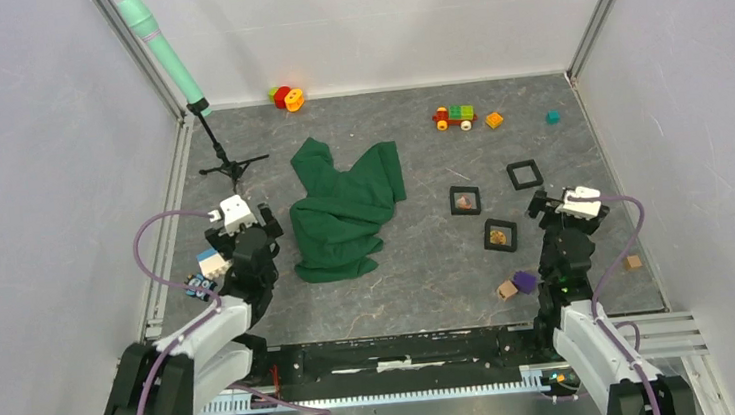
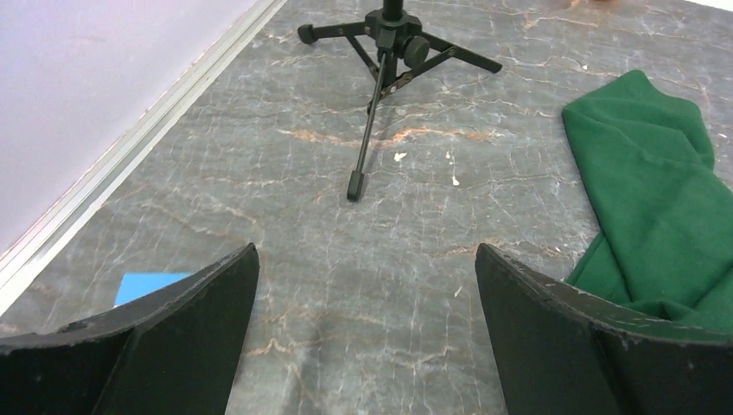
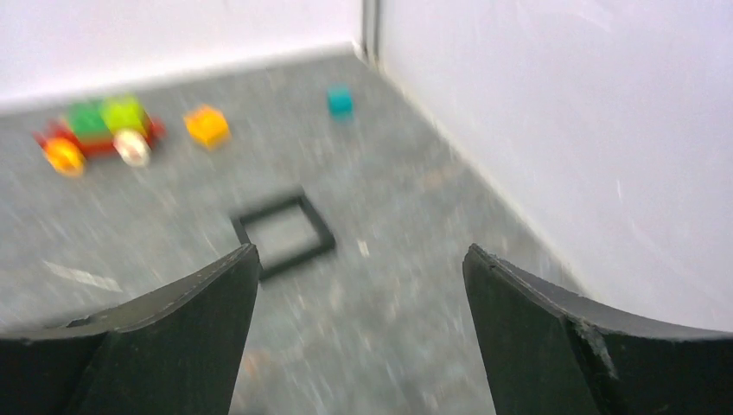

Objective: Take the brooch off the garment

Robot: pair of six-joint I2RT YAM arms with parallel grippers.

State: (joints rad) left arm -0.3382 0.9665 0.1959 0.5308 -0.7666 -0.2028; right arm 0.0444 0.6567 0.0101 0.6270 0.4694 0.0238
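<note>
Garment (image 1: 344, 215), a green heap running far-to-near on the table (image 1: 429, 272), lies just right of the left gripper (image 2: 363, 259), the nearer one. The right gripper (image 3: 359, 255) is near the right edge. Both gape empty. No brooch can be made out.

bright and even across all three views, lit softly from above, with only faint, short shadows under the tripod (image 2: 393, 39) legs and in the folds of the green garment (image 1: 344, 210), and a pale sheen on the white walls (image 1: 27, 147). sharp in the top and left wrist views, the veined table (image 2: 302, 216) crisp right up to the dark fingers (image 2: 164, 346). heavily smeared in the right wrist view, with the toy train (image 3: 104, 130), the black frame (image 3: 298, 258) and the table surface streaked and out of focus.
</note>
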